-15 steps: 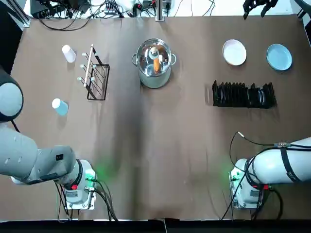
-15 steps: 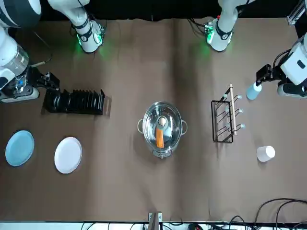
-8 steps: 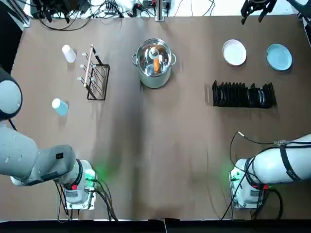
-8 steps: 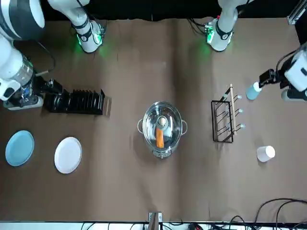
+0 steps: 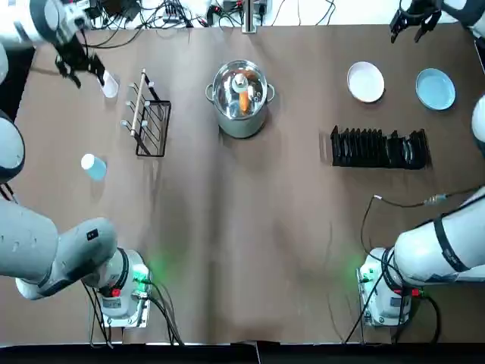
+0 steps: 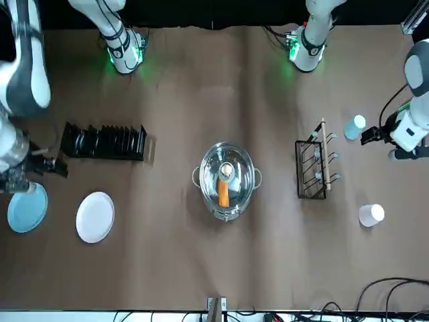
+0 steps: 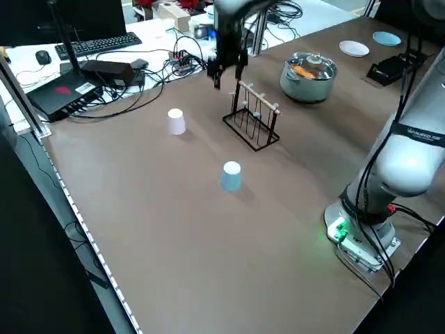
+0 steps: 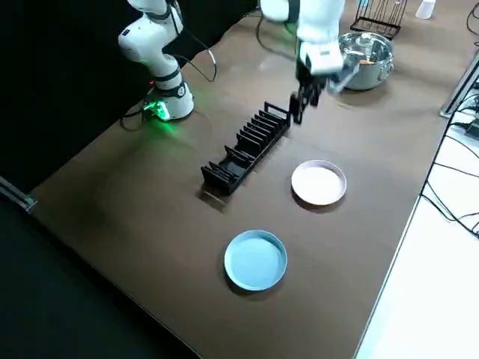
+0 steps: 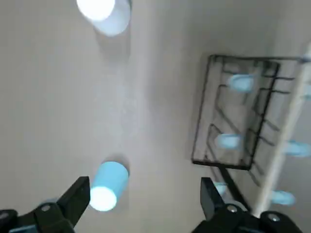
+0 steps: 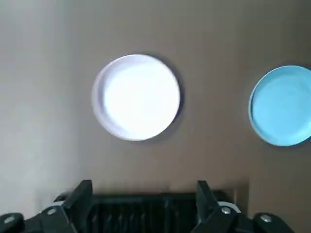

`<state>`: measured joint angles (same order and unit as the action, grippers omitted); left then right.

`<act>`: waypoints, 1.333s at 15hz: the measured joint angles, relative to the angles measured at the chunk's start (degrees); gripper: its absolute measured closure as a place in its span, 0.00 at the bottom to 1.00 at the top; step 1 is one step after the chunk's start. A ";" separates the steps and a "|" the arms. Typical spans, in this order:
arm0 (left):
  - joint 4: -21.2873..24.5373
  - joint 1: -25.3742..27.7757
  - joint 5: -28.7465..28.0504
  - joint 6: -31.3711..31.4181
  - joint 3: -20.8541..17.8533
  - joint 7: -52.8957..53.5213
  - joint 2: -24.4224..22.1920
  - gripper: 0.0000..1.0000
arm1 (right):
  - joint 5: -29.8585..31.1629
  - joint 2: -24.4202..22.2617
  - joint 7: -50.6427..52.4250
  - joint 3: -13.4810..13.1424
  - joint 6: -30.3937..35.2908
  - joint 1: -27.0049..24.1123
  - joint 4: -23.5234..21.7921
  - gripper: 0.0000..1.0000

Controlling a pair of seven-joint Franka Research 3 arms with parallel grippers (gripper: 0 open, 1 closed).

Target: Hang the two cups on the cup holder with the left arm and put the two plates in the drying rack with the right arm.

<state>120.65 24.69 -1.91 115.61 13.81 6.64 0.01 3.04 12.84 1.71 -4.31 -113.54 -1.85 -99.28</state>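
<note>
- White cup (image 5: 110,85) far left, light-blue cup (image 5: 95,167) nearer, both beside the cup holder (image 5: 151,156), presumably for short carries!
- White plate (image 5: 366,82) and light-blue plate (image 5: 436,89) lie flat, far right, beyond the drying rack (image 5: 379,149).
- Left gripper (image 9: 146,179), above the cups' side: fingers wide apart, empty.
- Right gripper (image 10: 145,183), above the rack's side: likewise spread, touching nothing.

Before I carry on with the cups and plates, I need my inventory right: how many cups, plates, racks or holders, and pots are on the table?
Cups: 2 (white, light blue)
Plates: 2 (white, light blue)
Drying rack: 1
Cup holder: 1
Pot: 1
Total: 7
</note>
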 joint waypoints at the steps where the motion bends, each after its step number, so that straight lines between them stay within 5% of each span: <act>1: 4.17 1.34 0.00 3.55 -0.01 1.45 -0.92 0.00 | 0.39 2.11 0.80 0.00 -1.78 -1.27 0.36 0.10; 6: 26.54 8.49 -0.03 22.43 0.08 11.75 -6.46 0.00 | 0.48 11.65 6.17 -0.03 -11.60 -6.60 3.47 0.23; 8: 31.42 12.66 -0.03 26.74 0.06 17.10 -7.02 0.00 | 0.48 15.70 6.51 -0.05 -18.95 -8.75 3.94 0.25; 14: 33.99 16.96 -0.03 32.56 0.12 23.36 -3.57 0.00 | 0.48 29.07 7.01 -0.04 -26.29 -14.99 12.22 0.41; 20: 33.95 16.96 -0.03 38.76 0.24 23.50 1.83 0.00 | 0.47 34.53 10.11 -0.06 -30.05 -18.13 14.89 0.45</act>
<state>154.61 41.65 -1.94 154.37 14.05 30.14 1.84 3.51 47.37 11.82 -4.36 -143.59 -19.99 -84.39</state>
